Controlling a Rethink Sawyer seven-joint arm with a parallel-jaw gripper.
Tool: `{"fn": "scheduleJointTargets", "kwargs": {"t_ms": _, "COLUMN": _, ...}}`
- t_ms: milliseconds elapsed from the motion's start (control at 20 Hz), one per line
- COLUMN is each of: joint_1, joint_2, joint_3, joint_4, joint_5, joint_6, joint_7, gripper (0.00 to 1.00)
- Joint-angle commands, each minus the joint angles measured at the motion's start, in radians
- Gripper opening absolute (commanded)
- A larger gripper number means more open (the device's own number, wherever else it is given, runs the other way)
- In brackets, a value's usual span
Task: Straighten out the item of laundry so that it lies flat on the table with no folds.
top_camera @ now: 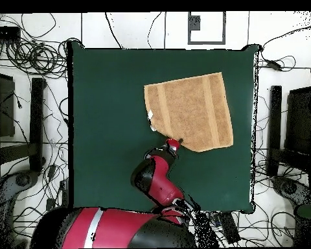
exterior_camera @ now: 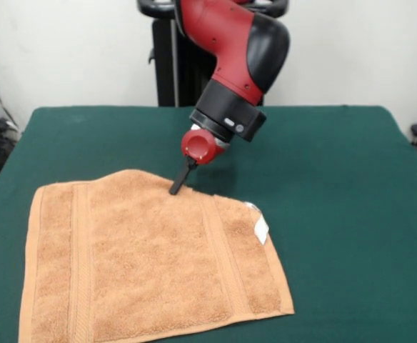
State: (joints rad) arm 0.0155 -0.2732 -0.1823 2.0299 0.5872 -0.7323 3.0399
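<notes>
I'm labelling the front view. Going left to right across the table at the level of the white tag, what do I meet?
Bare table → left band stripe → towel middle → right band stripe → tag → bare table again. The gripper sits higher, at the towel's far edge.

One camera faces the arm (exterior_camera: 240, 53) low across the table (exterior_camera: 337, 179); another looks straight down on both.

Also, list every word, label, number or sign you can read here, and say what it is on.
None can be read. The small white tag on the towel shows no legible print, and neither the arm above the gripper nor the green table carries any visible writing.
</notes>
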Motion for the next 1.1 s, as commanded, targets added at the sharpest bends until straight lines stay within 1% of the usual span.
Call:
{"fn": "scheduleJointTargets", "kwargs": {"t_ms": 50, "joint_1": -0.079, "joint_2": 0.131, "joint_3": 0.177, "joint_4": -0.259, "joint_5": 0.035, "joint_6": 0.193, "joint_7": 0.036, "gripper": 0.0}}
{"fn": "scheduleJointTargets", "kwargs": {"t_ms": 450, "joint_1": -0.12, "joint_2": 0.109, "joint_3": 0.179, "joint_4": -0.277, "joint_5": -0.017, "joint_6": 0.318, "joint_7": -0.022, "gripper": 0.0}}
{"fn": "scheduleJointTargets", "kwargs": {"t_ms": 650, "joint_1": -0.165, "joint_2": 0.107, "joint_3": 0.184, "joint_4": -0.313, "joint_5": -0.09, "joint_6": 0.404, "joint_7": -0.075, "gripper": 0.0}}
{"fn": "scheduleJointTargets", "kwargs": {"t_ms": 950, "joint_1": -0.203, "joint_2": 0.109, "joint_3": 0.186, "joint_4": -0.363, "joint_5": -0.194, "joint_6": 0.484, "joint_7": -0.093, "gripper": 0.0}}
{"fn": "scheduleJointTargets", "kwargs": {"t_ms": 1100, "joint_1": -0.208, "joint_2": 0.112, "joint_3": 0.177, "joint_4": -0.396, "joint_5": -0.227, "joint_6": 0.545, "joint_7": -0.098, "gripper": 0.0}}
